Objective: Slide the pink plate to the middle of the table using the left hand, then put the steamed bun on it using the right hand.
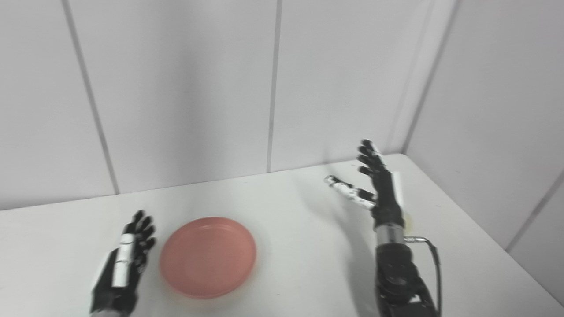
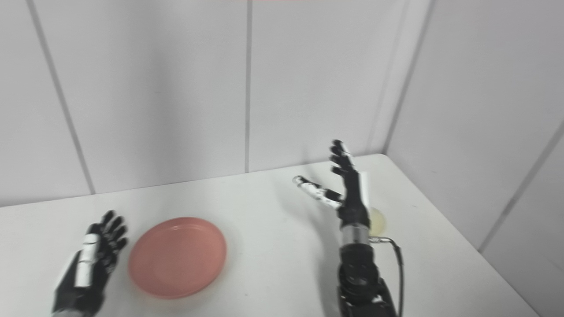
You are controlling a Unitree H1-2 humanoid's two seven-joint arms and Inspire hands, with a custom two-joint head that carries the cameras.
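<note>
Pink plate (image 1: 208, 256) sits lower left on the desk (image 1: 299, 246), left hand (image 1: 128, 259) open just beside it. Right hand (image 2: 348, 193) is raised, fingers spread, empty. Only the right eye view really shows the steamed bun (image 2: 378, 221) behind that wrist.

In front of me lies a plain white, smooth flat surface (image 1: 299, 229); its right side narrows toward the far right corner. Behind it stands a wall of pale grey-white panels (image 1: 185, 92), split by thin dark vertical seams (image 1: 273, 88) that run down to the far edge. A second wall of the same pale panels (image 1: 493, 114) closes in on my right, and the two meet at a corner above the far right end.
</note>
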